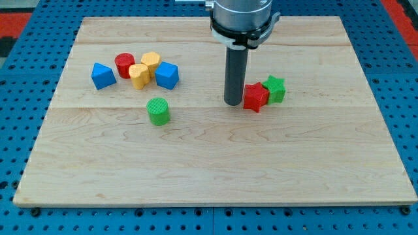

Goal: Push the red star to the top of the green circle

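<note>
The red star (255, 96) lies right of the board's middle, touching a green star (275, 89) on its upper right. The green circle (158, 111) stands well to the view's left of them, slightly lower. My tip (233, 102) rests on the board just left of the red star, touching or almost touching its left side. The tip is between the red star and the green circle, far from the circle.
A cluster sits at the upper left: a blue triangle-like block (102, 76), a red cylinder (125, 64), two yellow blocks (138, 75) (151, 62) and a blue cube-like block (166, 75). The wooden board (209, 170) lies on a blue pegboard.
</note>
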Controlling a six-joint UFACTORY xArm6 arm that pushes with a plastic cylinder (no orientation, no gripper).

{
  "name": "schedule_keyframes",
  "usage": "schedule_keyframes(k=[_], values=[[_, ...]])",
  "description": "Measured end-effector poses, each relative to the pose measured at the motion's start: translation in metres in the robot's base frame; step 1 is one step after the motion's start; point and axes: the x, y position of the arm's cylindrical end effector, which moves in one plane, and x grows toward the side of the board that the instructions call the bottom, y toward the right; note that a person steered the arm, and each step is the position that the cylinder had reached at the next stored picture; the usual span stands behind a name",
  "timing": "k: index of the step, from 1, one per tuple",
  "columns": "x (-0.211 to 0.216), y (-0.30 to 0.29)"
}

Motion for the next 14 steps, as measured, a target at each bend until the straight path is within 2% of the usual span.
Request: schedule_keyframes(k=[2, 4, 5, 6, 7, 8, 9, 10, 11, 12, 13, 14], values=[[0.032, 0.061], [0.030, 0.172], [0.002, 0.168], [-0.021, 0.090], [-0.038, 0.076], [-0.043, 0.131], [-0.073, 0.162], [-0.110, 0.101], [-0.124, 0.112], [-0.107, 0.226], [-0.103, 0.202], [-0.091, 0.143]])
